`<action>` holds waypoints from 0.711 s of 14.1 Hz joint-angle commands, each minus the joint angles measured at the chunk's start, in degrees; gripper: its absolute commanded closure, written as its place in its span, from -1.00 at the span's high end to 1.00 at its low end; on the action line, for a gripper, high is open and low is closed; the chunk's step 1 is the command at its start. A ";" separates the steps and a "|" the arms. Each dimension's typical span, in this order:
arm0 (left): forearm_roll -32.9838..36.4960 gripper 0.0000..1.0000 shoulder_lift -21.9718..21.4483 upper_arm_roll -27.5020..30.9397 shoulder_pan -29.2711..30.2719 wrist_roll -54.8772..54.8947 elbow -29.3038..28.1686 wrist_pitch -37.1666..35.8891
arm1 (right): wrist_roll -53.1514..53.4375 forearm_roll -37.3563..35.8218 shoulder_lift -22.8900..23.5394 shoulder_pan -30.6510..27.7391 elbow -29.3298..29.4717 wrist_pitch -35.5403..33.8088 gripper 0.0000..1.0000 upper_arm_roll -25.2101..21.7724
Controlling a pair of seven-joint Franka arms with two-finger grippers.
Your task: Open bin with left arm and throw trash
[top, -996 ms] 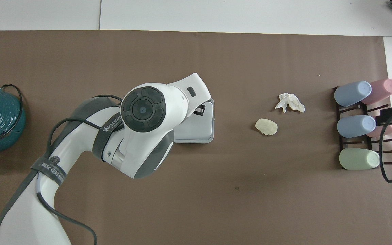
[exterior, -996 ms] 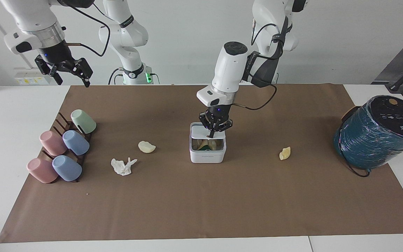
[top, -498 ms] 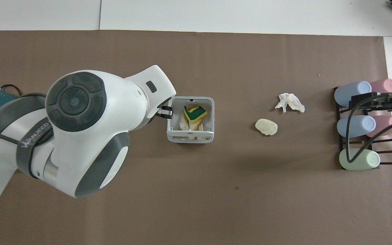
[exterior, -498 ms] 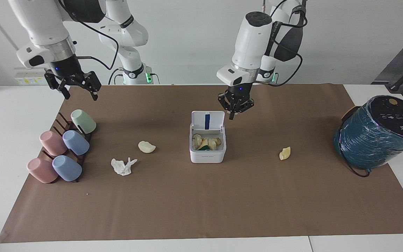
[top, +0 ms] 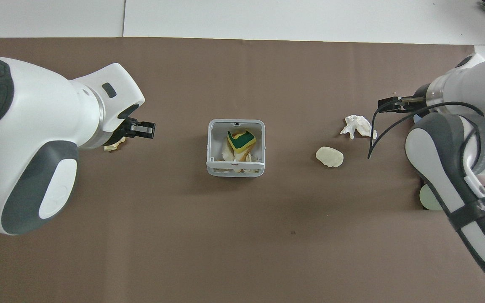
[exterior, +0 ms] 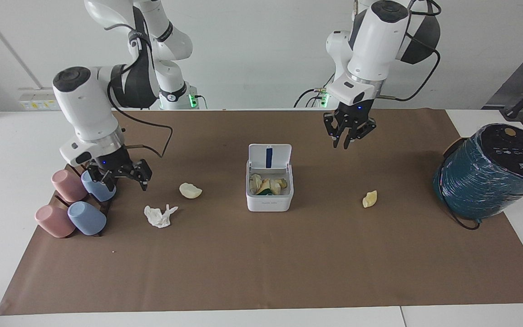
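Since a second ago the left pincer (exterior: 348, 137) has lifted, empty and part-open, off the small white square bin (exterior: 269, 196) mid-bench, its lid up, while the right pincer (exterior: 123, 175), spread wide and empty, has dropped near the crumpled white tissue (exterior: 160, 215); that tissue and two pale yellow peels (exterior: 190, 190) lie unbinned.

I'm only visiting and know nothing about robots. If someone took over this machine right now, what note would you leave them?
Left end effector: raised over the mat, between the bin and the peel at the left arm's end; holds nothing.
Right end effector: open, empty, still well above the table near the cups.
Bin: mid-mat, lid standing open, some waste already inside.
Trash: tissue and second peel lie toward the right arm's end.
Done: bin opened.
Left: all three scraps to pick up and drop in.
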 commanded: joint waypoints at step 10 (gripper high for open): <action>0.67 1.00 2.01 -0.57 12.97 11.65 -8.47 13.20 | -29.22 9.99 9.01 -0.85 -5.07 9.10 1.00 1.50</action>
